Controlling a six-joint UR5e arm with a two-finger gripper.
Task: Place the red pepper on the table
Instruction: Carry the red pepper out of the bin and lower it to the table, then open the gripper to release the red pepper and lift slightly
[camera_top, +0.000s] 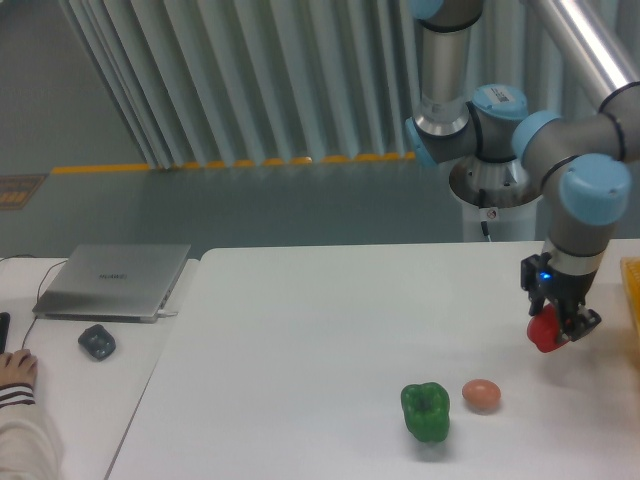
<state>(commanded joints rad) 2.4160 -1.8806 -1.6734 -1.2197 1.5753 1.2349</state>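
Pale ribbed curtains and a grey floor with a yellow line lay behind the white table (320, 330), whose top filled the lower half of the view. Above its right-hand part, short of the right edge, the red pepper (545, 331) hung clear of the surface, pinched between the fingers of the gripper (557, 326) on the down-pointing arm.

Toward the front edge, an orange-brown ball (481, 394) and a green bell pepper (426, 411) sat just beside each other. An orange object (632, 300) showed at the right edge, cut off by the frame. On the adjoining desk lay a closed laptop (113, 281) and a small dark object (96, 342); a person's hand (17, 371) rested near the desk's front corner.

The main risk seemed to be release from height: a rounded, glossy pepper would probably bounce or roll, perhaps toward the ball or off the right edge. A descent too near the ball could knock it into the green pepper. Pressing too low might squash the pepper against the top.
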